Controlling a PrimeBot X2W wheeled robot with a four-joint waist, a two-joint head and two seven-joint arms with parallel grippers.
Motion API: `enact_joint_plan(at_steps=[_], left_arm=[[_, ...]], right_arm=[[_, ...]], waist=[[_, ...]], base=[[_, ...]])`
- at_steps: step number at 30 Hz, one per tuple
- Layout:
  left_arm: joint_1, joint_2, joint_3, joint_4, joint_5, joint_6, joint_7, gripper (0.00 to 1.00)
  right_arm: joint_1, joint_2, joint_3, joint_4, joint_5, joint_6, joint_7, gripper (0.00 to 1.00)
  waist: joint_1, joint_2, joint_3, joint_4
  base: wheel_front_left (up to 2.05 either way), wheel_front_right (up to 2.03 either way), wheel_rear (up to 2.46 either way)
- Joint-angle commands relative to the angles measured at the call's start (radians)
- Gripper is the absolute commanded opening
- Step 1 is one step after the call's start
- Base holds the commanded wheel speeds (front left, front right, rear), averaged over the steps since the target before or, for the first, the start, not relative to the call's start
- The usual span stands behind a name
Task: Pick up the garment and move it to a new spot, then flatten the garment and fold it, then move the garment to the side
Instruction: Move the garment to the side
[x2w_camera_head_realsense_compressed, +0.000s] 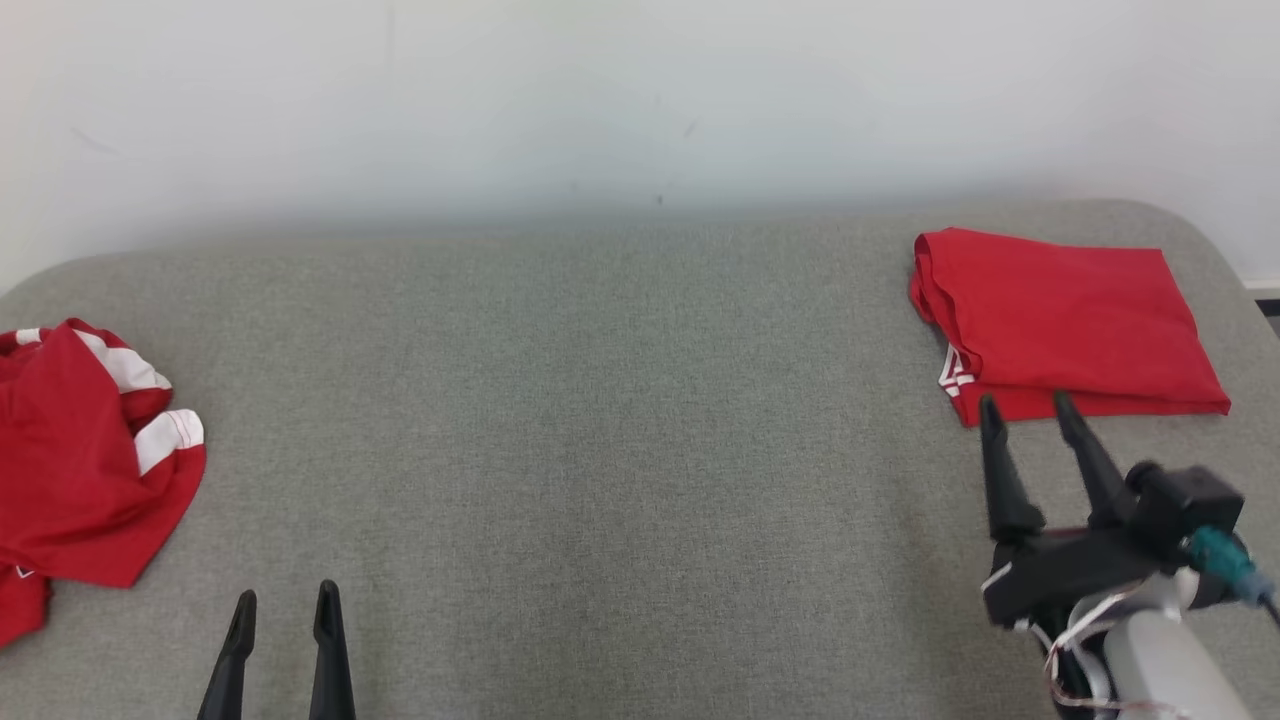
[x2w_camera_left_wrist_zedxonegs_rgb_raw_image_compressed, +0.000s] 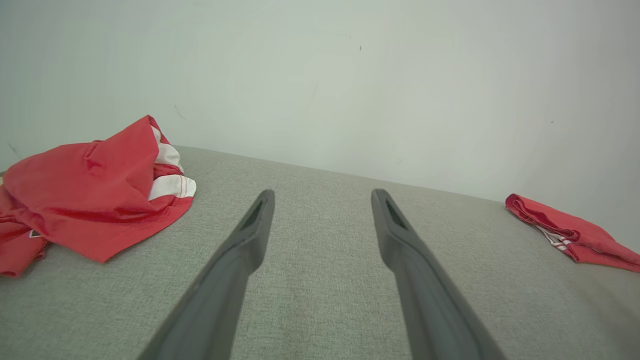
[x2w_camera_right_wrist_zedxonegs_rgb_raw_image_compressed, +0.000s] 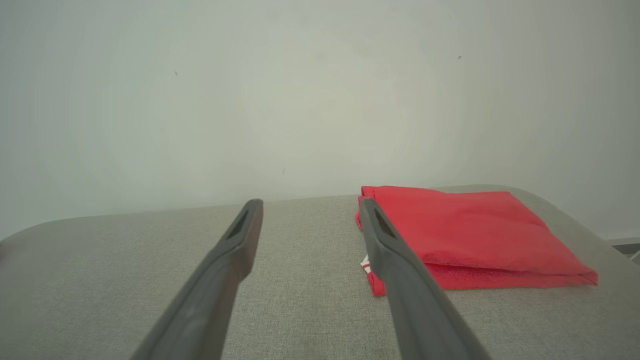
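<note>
Looks onto a grey woven surface (x2w_camera_head_realsense_compressed: 600, 450) with rounded far corners. Meets a plain pale wall (x2w_camera_head_realsense_compressed: 600, 100), faintly scuffed, right behind the surface's far edge. Sits in soft, even light, shaded dimly along that edge.

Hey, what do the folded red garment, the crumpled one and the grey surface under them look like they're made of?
Folded red garment: thin matte fabric, likely light jersey; it lies in soft flat layers.
Crumpled red garment: similar cloth with white trim, drapes in loose creases; perhaps sports polyester, uncertain.
Grey surface: matte woven upholstery, with visible coarse weave.
</note>
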Motion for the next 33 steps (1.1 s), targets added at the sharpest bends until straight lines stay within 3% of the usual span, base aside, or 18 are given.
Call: enact_joint_plan(at_steps=[1, 3, 14, 33], left_arm=[[0.021, -0.004, 0.003, -0.004, 0.004, 0.003, -0.005, 1.0], [0.028, -0.006, 0.0, -0.004, 0.004, 0.005, -0.005, 1.0], [0.063, -0.004, 0.018, -0.008, 0.013, 0.022, -0.005, 1.0], [0.094, 0.045, 0.032, 0.002, 0.05, 0.065, 0.035, 1.0]], right_arm=[[0.042, 0.021, -0.01, -0.036, -0.04, -0.001, -0.005, 1.0], [0.11, 0.067, -0.034, -0.093, -0.096, -0.001, 0.008, 1.0], [0.292, 0.182, -0.094, -0.244, -0.253, -0.001, 0.085, 1.0], [0.33, 0.218, -0.101, -0.292, -0.284, -0.001, 0.13, 1.0]], waist=[[0.0001, 0.0001, -0.014, 0.002], [0.0001, 0.0001, -0.026, 0.006], [0.0001, 0.0001, -0.055, 0.007], [0.0001, 0.0001, -0.068, -0.011]], base=[[0.0, 0.0, 0.0], [0.0, 0.0, 0.0], [0.0, 0.0, 0.0], [0.0, 0.0, 0.0]])
